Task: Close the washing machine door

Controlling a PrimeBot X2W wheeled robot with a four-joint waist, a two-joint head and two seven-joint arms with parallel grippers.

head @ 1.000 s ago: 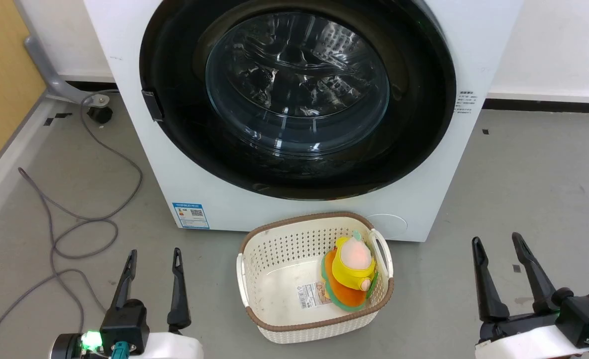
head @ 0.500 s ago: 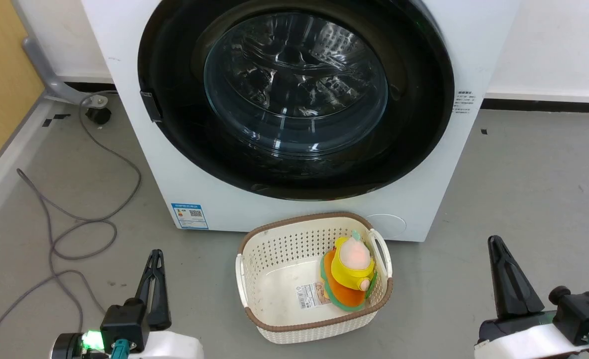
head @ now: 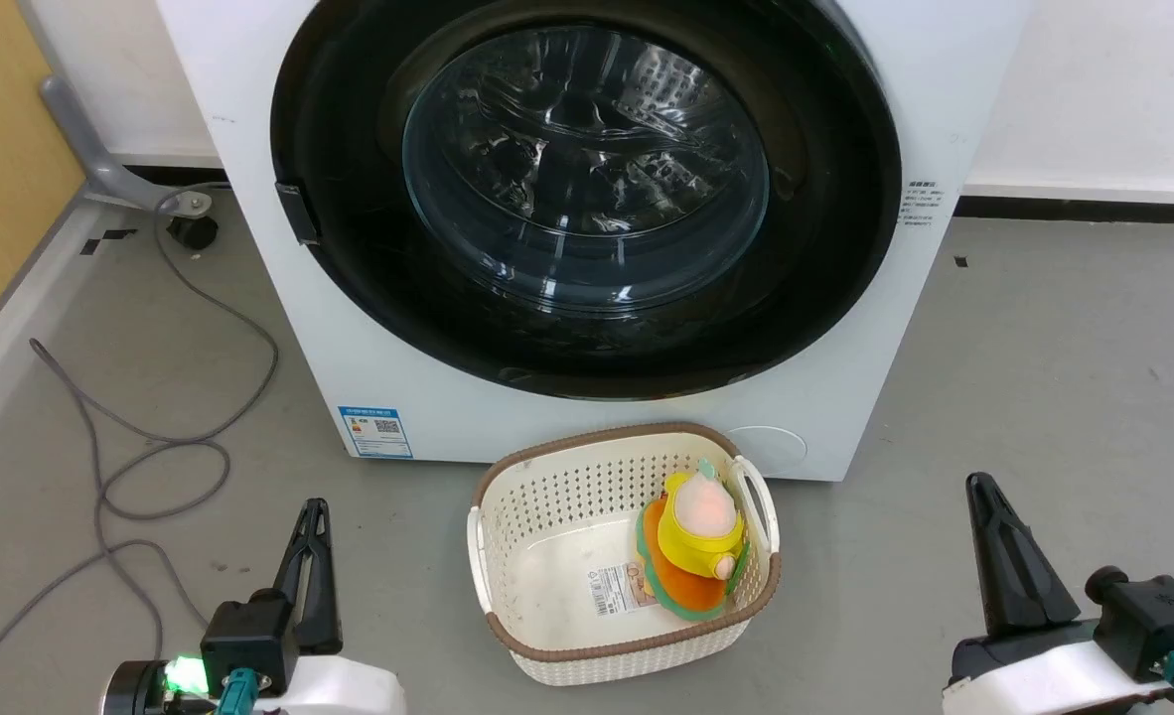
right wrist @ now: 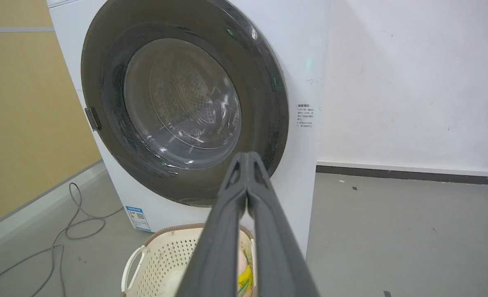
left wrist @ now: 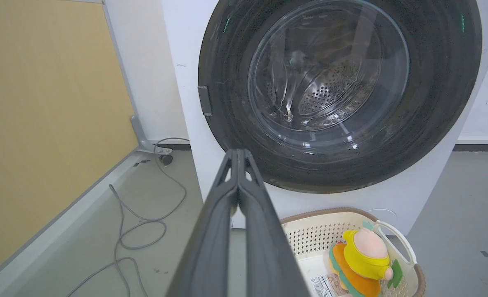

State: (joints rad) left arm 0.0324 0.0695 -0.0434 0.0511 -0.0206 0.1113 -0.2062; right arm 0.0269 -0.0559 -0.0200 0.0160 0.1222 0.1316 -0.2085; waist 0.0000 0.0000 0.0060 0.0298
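Note:
The white washing machine stands straight ahead. Its round black door with the clear glass bowl lies flat against the front; through the glass the steel drum shows. The same door fills the upper part of both wrist views. My left gripper hangs low at the left over the floor, fingers pressed together, holding nothing. At the lower right my right gripper is likewise shut and empty. Both are well short of the machine.
A cream perforated basket with a yellow and orange plush toy sits on the floor just before the machine, between my grippers. A grey cable loops over the floor at the left, beside a yellow wall panel.
A second ago both grippers stood open; both have since shut. The head view has shifted very slightly.

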